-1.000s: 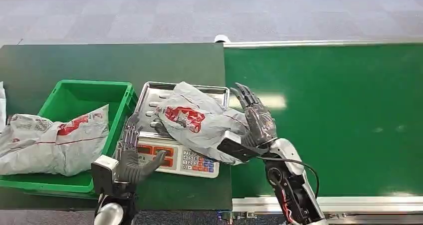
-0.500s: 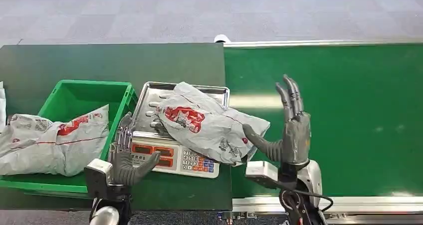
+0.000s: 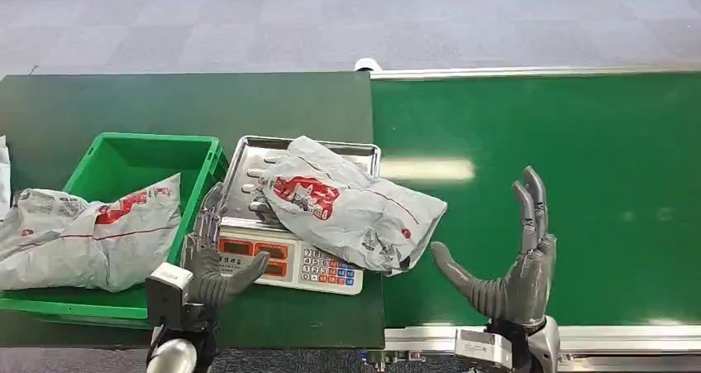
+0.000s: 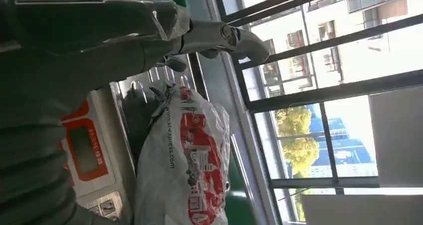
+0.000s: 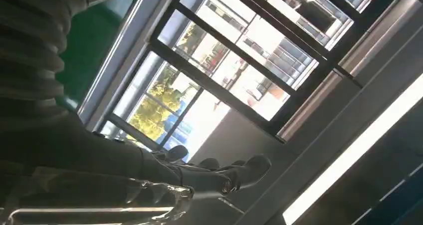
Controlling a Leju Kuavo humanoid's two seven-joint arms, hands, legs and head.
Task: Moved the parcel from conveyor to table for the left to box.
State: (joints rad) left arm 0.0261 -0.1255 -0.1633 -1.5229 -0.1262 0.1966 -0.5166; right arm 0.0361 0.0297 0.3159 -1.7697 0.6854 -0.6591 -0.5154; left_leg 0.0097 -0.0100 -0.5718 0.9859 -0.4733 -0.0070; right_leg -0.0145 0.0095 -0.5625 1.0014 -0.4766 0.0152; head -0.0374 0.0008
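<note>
A grey plastic parcel point(image 3: 347, 204) with a red print lies across the steel pan of a weighing scale point(image 3: 291, 262), its right end hanging over the edge toward the green conveyor point(image 3: 579, 158). My left hand point(image 3: 212, 257) is open beside the scale's left side, fingers reaching up along the pan near the parcel's left end; in the left wrist view the parcel point(image 4: 187, 160) lies just beyond that hand. My right hand point(image 3: 508, 261) stands open and empty over the conveyor's near edge, well clear of the parcel.
A green crate point(image 3: 124, 162) stands left of the scale on the dark table point(image 3: 165, 100), with another grey parcel point(image 3: 91, 236) lying in it and over its left rim. The conveyor's metal rail point(image 3: 430, 337) runs along the front.
My right hand has let go of the parcel and drawn back to the right and toward me, open. The parcel stays on the scale. My left hand has barely moved.
</note>
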